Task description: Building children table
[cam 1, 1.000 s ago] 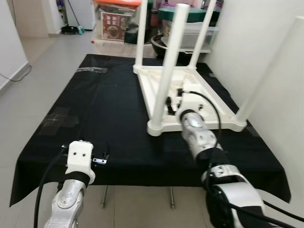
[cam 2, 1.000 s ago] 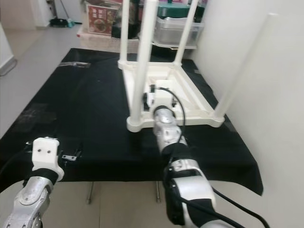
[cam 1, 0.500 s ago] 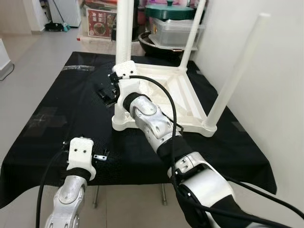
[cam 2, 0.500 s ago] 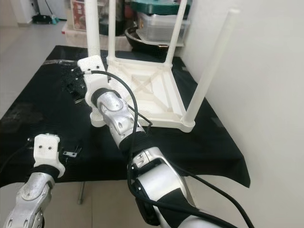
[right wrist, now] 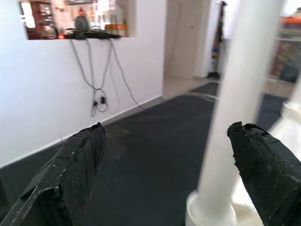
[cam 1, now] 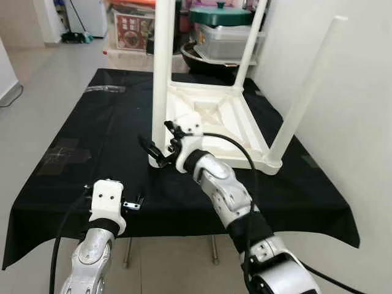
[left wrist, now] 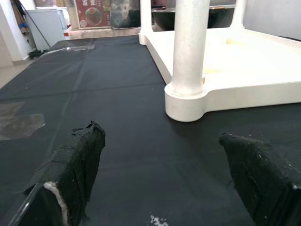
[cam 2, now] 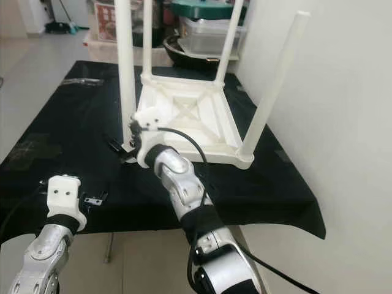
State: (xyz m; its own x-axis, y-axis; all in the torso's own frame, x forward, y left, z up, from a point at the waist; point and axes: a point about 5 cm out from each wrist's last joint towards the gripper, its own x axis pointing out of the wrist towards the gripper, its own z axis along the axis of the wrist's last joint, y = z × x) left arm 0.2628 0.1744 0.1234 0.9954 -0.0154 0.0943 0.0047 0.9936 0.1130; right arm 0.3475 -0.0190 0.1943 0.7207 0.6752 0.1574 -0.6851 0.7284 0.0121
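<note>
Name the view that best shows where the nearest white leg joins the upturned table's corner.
The left wrist view: the nearest leg stands in its round corner socket, close and unobstructed. In the eye views the right gripper sits in front of that joint. The right wrist view shows the leg's base at the frame's lower edge, blurred.

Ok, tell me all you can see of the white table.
The table is white, plastic-looking, and lies upside down on the black cloth, with four round legs pointing up from corner sockets. Its underside shows crossed ribs. The right gripper, open, sits by the near-left leg; contact is unclear. The left gripper hangs open, apart.
</note>
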